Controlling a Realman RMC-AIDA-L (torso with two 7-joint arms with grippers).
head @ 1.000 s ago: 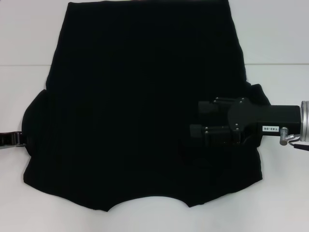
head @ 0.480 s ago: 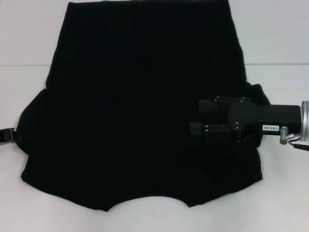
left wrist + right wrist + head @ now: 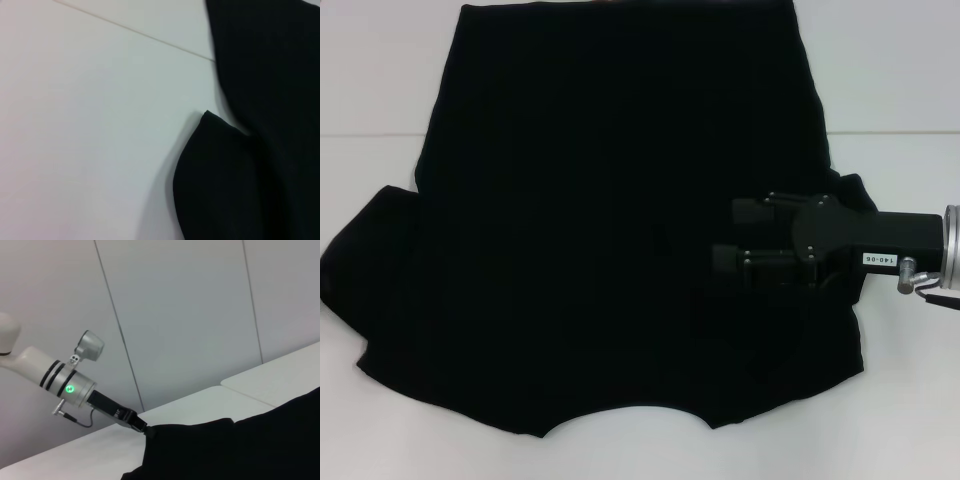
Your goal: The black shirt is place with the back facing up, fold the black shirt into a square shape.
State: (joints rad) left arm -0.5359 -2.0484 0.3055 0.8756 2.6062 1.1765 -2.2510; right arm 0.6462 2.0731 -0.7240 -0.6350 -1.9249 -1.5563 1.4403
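Right jaws stand apart over the shirt's right side; left jaws grip its left sleeve edge at the white worktop.

White label on right tool body, reads roughly "140-06"; blurred.

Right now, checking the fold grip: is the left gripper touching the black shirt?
Touching. The right wrist view shows the left gripper meeting the black shirt at its sleeve edge, no gap between them.
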